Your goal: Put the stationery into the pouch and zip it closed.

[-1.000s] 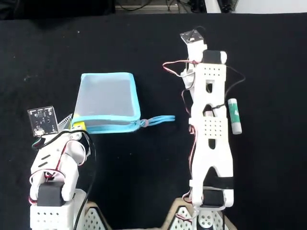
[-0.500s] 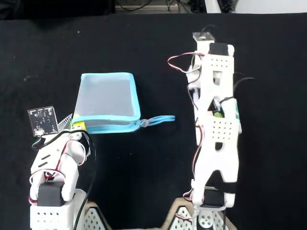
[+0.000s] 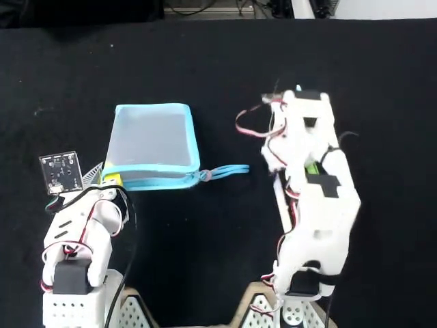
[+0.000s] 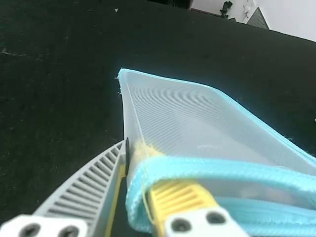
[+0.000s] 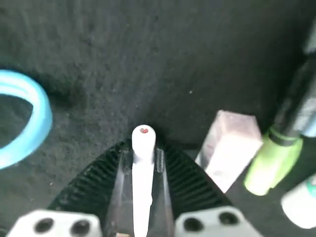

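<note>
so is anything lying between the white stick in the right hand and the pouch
Nothing visible blocks it. Between the right hand, shut on the white stick, and the pouch lies bare black table, with only the blue pull loop trailing across it.

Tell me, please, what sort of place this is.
Probably a robotics lab workbench: a black cloth-covered table, the left gripper clamping a mesh pouch, the right gripper shut on a white pen, and cables along the far edge.
</note>
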Controlling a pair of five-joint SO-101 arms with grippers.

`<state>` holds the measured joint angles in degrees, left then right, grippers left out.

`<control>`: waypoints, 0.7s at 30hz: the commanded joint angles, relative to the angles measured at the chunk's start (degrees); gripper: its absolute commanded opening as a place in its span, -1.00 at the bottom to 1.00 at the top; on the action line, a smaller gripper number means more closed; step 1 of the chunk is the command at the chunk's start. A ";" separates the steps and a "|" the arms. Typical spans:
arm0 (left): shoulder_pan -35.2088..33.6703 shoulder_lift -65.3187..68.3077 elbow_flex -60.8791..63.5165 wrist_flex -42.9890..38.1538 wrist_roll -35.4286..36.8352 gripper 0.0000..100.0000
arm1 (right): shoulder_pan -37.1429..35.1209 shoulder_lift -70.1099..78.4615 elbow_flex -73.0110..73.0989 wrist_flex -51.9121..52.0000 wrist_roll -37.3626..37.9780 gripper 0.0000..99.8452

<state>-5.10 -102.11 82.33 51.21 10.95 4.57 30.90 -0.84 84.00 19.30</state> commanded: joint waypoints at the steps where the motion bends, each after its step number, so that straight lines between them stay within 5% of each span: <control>1: -0.48 -0.79 -0.57 -0.44 0.35 -0.94 | -0.09 -6.02 8.13 -5.19 1.85 -0.98; 7: -0.48 -0.79 -0.57 -0.44 0.35 -0.94 | -0.88 -6.90 8.75 -6.77 1.85 -0.95; 13: -0.40 -0.79 -0.57 -0.44 0.26 -0.94 | -6.24 -6.90 5.76 -3.08 2.02 -0.66; 21: -0.57 -0.79 -0.57 -0.44 0.26 -0.94 | -8.09 -6.73 1.71 -2.55 2.02 -0.66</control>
<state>-5.10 -102.11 82.33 51.21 10.95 -2.81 25.36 4.26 81.80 20.79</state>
